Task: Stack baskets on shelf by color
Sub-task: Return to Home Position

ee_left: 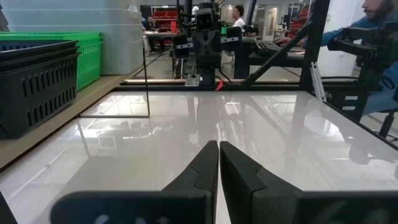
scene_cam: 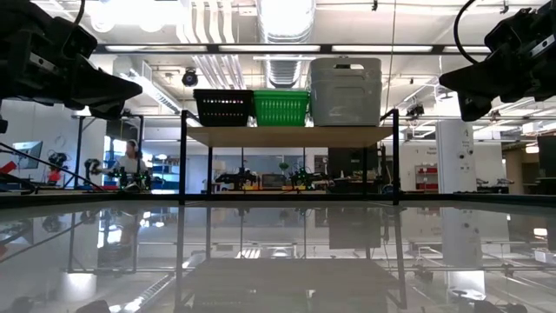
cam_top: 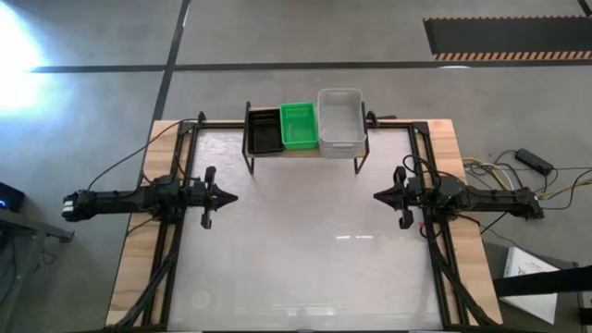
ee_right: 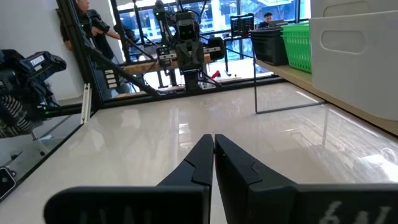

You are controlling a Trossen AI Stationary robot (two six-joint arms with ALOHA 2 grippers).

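On the shelf (cam_top: pixel 305 151) at the table's far edge stand three stacks of baskets side by side: black baskets (cam_top: pixel 264 130) on the left, green baskets (cam_top: pixel 299 125) in the middle, white translucent baskets (cam_top: pixel 340 119) on the right. The low view shows the black (scene_cam: pixel 223 107), green (scene_cam: pixel 281 107) and white baskets (scene_cam: pixel 346 90) resting by their bottoms on the wooden top. My left gripper (cam_top: pixel 231 196) hovers shut over the table's left side, and my right gripper (cam_top: pixel 377 196) hovers shut over its right side. Both point toward the table's middle, well clear of the shelf.
The glossy white tabletop (cam_top: pixel 305 250) spreads between the two arms. The shelf's thin black legs (scene_cam: pixel 183 156) stand on it near the far edge. Black frame rails (cam_top: pixel 180 231) run along the table's left and right sides. People and workbenches show in the room beyond.
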